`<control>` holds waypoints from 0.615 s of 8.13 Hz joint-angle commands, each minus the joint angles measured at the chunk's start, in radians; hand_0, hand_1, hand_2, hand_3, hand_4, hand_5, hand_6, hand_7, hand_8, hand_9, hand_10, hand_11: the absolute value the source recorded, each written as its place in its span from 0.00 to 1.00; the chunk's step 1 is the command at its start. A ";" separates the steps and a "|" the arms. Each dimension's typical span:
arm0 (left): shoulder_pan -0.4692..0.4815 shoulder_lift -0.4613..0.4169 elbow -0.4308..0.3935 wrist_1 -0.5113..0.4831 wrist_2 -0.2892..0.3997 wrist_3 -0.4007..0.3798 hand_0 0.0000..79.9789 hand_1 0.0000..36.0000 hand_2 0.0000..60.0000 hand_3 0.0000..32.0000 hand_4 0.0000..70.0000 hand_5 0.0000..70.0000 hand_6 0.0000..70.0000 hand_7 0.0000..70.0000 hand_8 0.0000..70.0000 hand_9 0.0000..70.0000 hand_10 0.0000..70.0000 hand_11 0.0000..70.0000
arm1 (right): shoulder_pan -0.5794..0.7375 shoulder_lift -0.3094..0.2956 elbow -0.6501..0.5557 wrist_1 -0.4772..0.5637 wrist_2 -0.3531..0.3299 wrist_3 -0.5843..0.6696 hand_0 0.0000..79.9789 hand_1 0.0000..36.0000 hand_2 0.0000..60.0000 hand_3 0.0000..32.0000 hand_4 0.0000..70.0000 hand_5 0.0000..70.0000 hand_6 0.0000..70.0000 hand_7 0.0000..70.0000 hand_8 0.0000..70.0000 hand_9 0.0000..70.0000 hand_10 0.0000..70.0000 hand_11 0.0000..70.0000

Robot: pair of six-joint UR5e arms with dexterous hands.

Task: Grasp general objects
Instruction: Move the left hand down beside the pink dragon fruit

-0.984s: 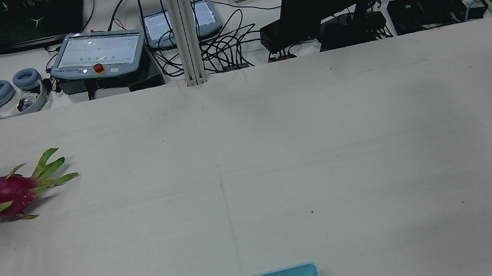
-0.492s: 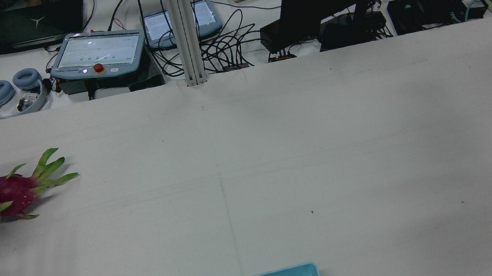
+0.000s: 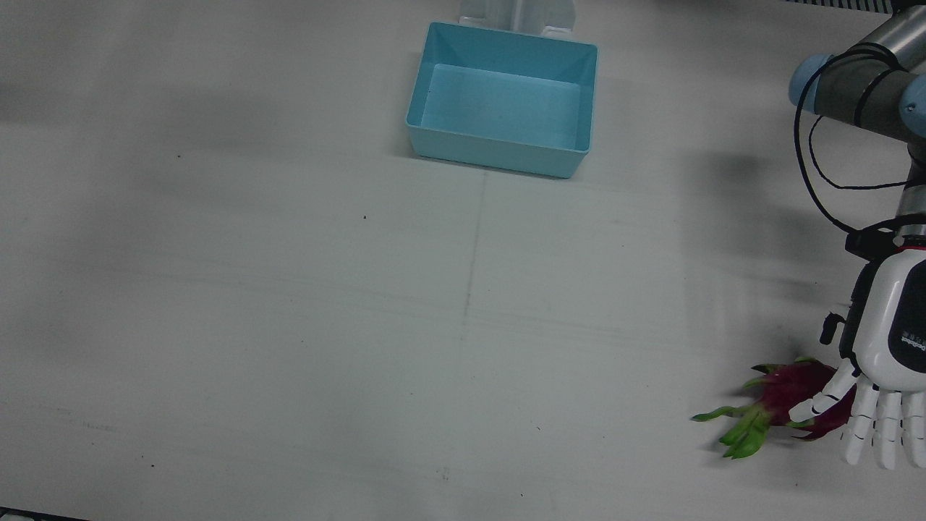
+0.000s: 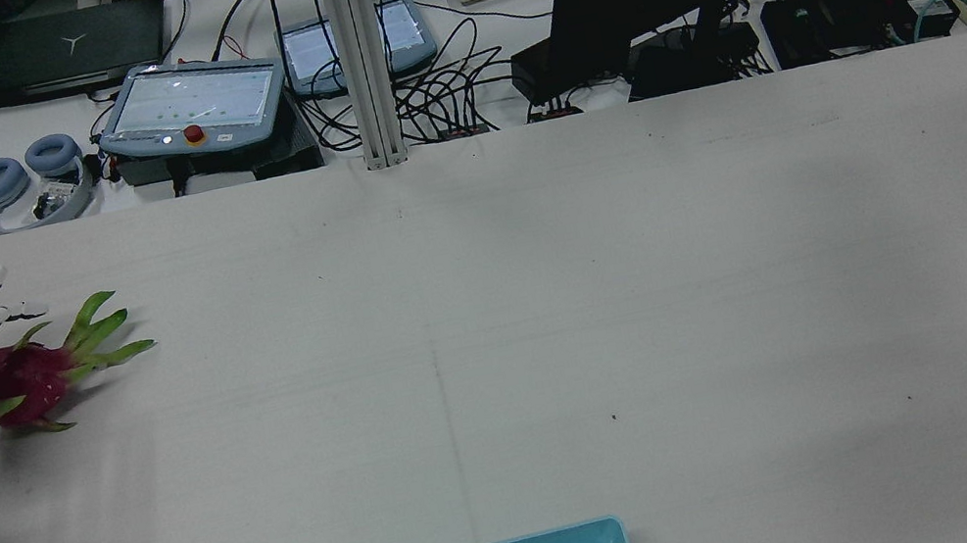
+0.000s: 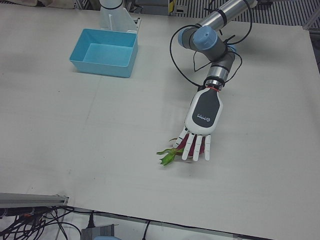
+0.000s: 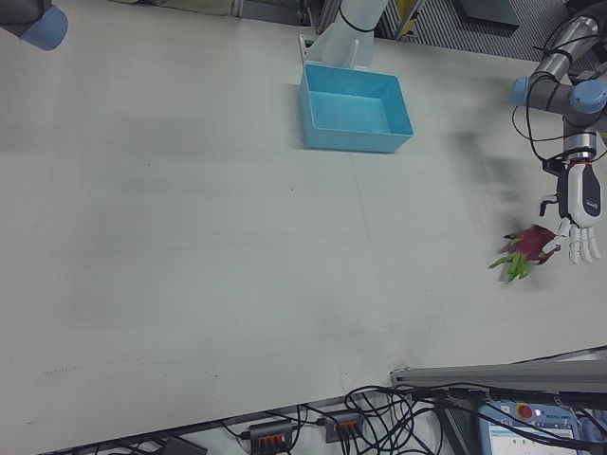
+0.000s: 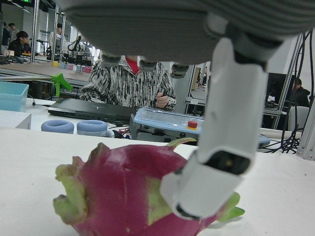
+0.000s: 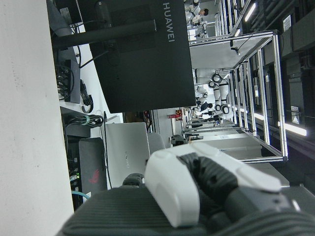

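Left-front view shows my left robot hand [image 5: 200, 132] spread wide over the magenta, green-leafed dragon fruit [image 5: 176, 148] on the white worktop [image 5: 100, 125]; closing off-centre could roll it away.

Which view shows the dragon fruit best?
The left hand view: the dragon fruit fills the frame beneath the left hand. Front, rear and right-front views show it small; in the left-front view the hand mostly covers it.

Magenta dragon fruit [image 3: 790, 391], turquoise bin [image 3: 502, 137]
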 commanded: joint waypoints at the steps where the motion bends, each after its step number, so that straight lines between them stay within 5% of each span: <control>1: 0.008 -0.003 0.041 -0.005 -0.006 0.001 1.00 1.00 1.00 0.54 0.00 0.00 0.00 0.05 0.00 0.00 0.00 0.00 | 0.000 0.000 0.000 0.000 0.001 0.000 0.00 0.00 0.00 0.00 0.00 0.00 0.00 0.00 0.00 0.00 0.00 0.00; 4: 0.023 -0.017 0.061 -0.003 -0.008 0.001 1.00 1.00 1.00 0.47 0.00 0.03 0.00 0.09 0.00 0.00 0.00 0.00 | 0.000 0.000 0.000 0.000 0.000 0.000 0.00 0.00 0.00 0.00 0.00 0.00 0.00 0.00 0.00 0.00 0.00 0.00; 5: 0.025 -0.026 0.079 -0.006 -0.008 0.001 1.00 1.00 1.00 0.43 0.00 0.19 0.00 0.12 0.00 0.00 0.00 0.00 | 0.000 0.000 0.000 0.000 0.000 0.000 0.00 0.00 0.00 0.00 0.00 0.00 0.00 0.00 0.00 0.00 0.00 0.00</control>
